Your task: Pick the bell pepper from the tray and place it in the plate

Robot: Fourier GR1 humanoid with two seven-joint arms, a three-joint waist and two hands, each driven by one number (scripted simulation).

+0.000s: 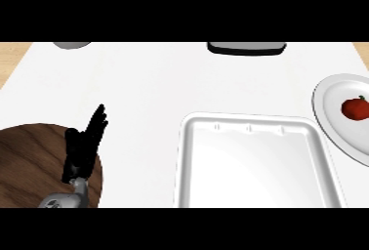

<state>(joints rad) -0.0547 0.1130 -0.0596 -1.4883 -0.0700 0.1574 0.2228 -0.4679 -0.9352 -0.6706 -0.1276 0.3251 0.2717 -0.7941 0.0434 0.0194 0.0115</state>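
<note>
Nearest the lower edge, left of the tray, the left hand rests open with straight fingers pointing up, holding nothing. It sits over a round dark wooden board, well apart from the tray. The right hand shows nowhere in the head view, so nothing can be said of it.

The tray is white, rectangular, shallow, with nothing in it. It sits low and centre-right on the white counter.

Just right of the tray and a little farther back is the white plate, cut off by the view's right edge. The red bell pepper lies on the plate, upright as far as can be told, with a small dark stem on top.

Beyond the tray, at the far edge, is a dark rounded object, only partly in view. Far to the tray's upper left is a grey rounded object, also cut off. Can't tell what either one is.

Progress, as a judgement: the pepper is off the tray and on the plate, with no hand touching it, so the placing looks done. Nothing seems left except perhaps bringing the arms to rest.

Count: one tray, one plate, one pepper, one board, one hand visible, two unidentified objects at the back.
</note>
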